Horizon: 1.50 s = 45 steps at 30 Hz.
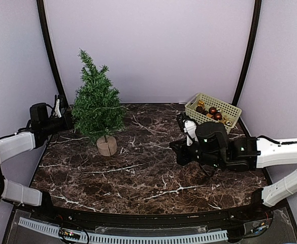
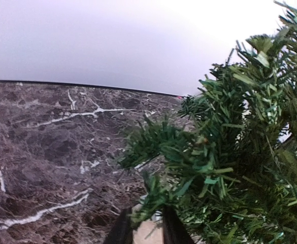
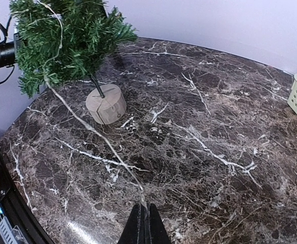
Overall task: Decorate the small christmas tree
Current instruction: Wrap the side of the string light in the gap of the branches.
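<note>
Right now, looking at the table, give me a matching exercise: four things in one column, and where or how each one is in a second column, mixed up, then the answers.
Things
1. small christmas tree
2. basket
3. left gripper
4. right gripper

Place or state
A. fingers shut together, over bare marble table
B. far right corner, ornaments inside
C. upright on its wooden stump, left side
D. fingers a little apart, right at the tree

Pairs: 1-C, 2-B, 3-D, 4-A
</note>
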Available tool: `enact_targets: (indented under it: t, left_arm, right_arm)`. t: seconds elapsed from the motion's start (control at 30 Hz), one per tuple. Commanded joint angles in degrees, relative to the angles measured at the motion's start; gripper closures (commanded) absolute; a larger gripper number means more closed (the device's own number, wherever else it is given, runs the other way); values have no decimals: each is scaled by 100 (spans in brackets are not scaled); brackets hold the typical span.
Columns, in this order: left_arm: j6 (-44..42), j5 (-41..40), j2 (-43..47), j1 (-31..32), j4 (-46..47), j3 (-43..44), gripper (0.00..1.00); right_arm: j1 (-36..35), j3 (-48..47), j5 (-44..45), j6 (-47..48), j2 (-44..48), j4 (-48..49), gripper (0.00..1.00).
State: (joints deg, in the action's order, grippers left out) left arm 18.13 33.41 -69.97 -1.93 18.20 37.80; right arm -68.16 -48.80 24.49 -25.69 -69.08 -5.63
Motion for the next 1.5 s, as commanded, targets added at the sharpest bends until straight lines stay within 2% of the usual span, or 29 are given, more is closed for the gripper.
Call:
enact_targets:
  t: [0.0, 0.07, 0.13, 0.3, 0.37, 0.4, 0.5, 0.63, 0.77, 0.9, 0.97, 1.07, 1.17, 1.37, 1.47]
  left_arm:
    - [-199, -271, 270, -44, -348, 386, 63]
    - [-279, -618, 571, -44, -862, 455, 50]
    - [-267, -912, 973, -36, -1404, 456, 41]
    - [366, -1032, 2263, 205, -2490, 3, 29]
    - [710, -1026, 2690, 616, -2674, -205, 27]
    - [929, -1180, 2908, 1020, -2785, -261, 27]
    - [1341, -1650, 3124, 2073, -3097, -409, 27]
    - [1882, -2193, 3191, 2992, -3316, -515, 26]
    - [2081, -2543, 3108, 3375, -3376, -587, 26]
    - [2251, -2346, 2915, 3432, -2731, -825, 26]
    - [2300, -2398, 2805, 3444, -2548, -875, 31]
    - [2257, -2493, 2749, 3445, -2375, -887, 53]
    - [2151, -2427, 2601, 3445, -2210, -874, 65]
    - [2034, -2548, 2569, 3444, -2304, -791, 98]
    - [1985, -2949, 2791, 3434, -2675, -764, 100]
  right_arm:
    - [164, -179, 111, -327, -132, 41, 100]
    - [241, -152, 47, -360, -155, 117, 100]
    - [295, -104, -37, -408, -162, 220, 100]
    - [366, -3, -211, -435, -187, 495, 100]
    - [383, 0, -221, -439, -223, 510, 100]
    - [397, -6, -225, -437, -236, 526, 100]
    - [408, 8, -247, -413, -229, 544, 100]
    - [428, 37, -203, -394, -192, 542, 100]
    - [439, 78, -190, -401, -150, 540, 100]
    - [444, 105, -173, -425, -142, 725, 100]
    - [444, 107, -164, -431, -143, 738, 100]
    - [436, 124, -152, -432, -150, 740, 100]
    - [445, 141, -110, -408, -164, 739, 100]
    - [465, 142, -16, -410, -237, 726, 100]
    - [463, 142, -6, -431, -211, 663, 100]
